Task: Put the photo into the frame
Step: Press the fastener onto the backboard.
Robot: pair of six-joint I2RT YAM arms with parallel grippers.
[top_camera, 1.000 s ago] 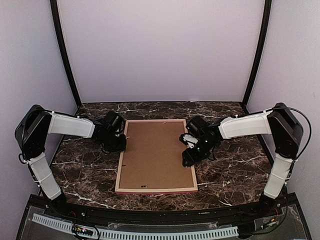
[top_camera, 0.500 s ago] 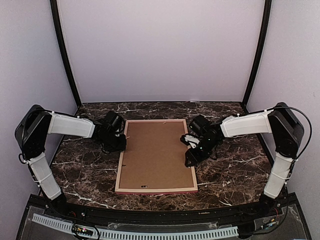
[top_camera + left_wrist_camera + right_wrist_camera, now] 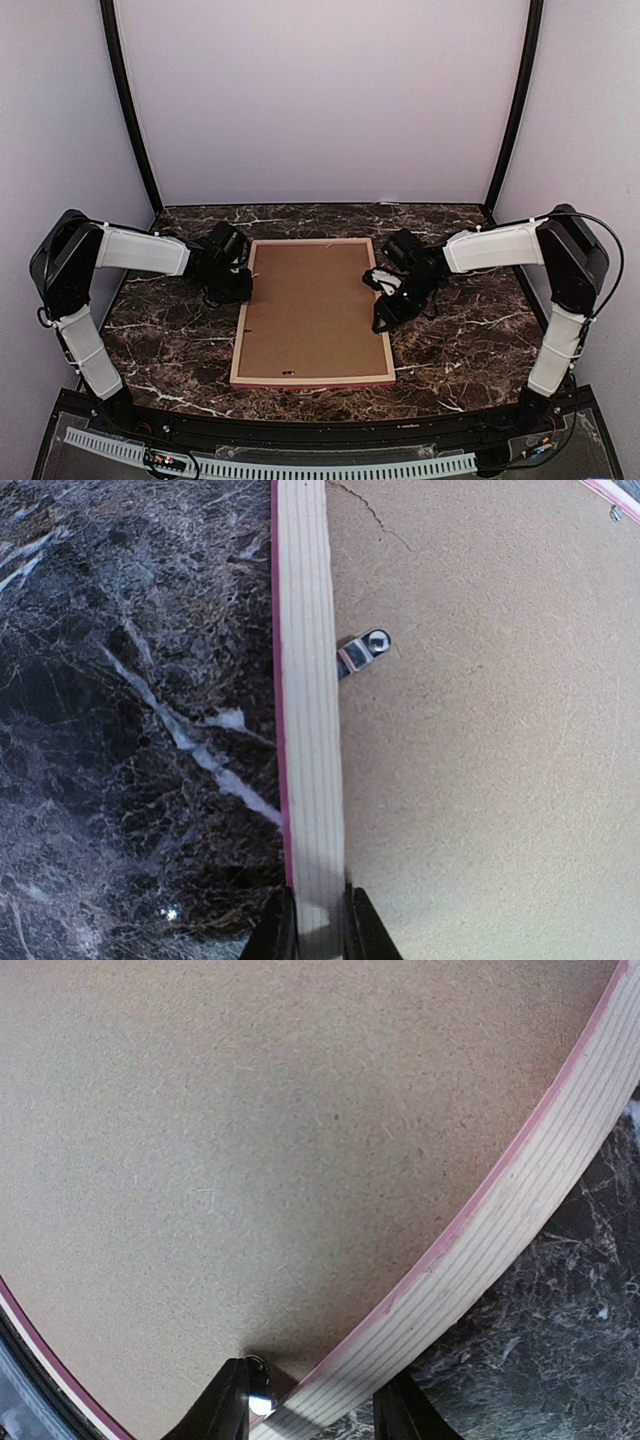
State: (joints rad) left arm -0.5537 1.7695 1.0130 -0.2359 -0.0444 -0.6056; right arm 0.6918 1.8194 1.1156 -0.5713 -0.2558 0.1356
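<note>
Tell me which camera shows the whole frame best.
Top external: the frame lies back-up on the table, with all four rails and the brown backing board in sight. Left wrist shows only a stretch of one rail with a metal clip and a bit of a second rail. Right wrist shows only pieces of two rails beside the board.

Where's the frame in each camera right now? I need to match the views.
Top external: the frame lies back-up in the centre of the picture.
Left wrist: one rail runs upright, left of centre.
Right wrist: one rail sweeps from upper right to bottom centre.
Shared landmark: the brown backing board, beside the rail in all three.
</note>
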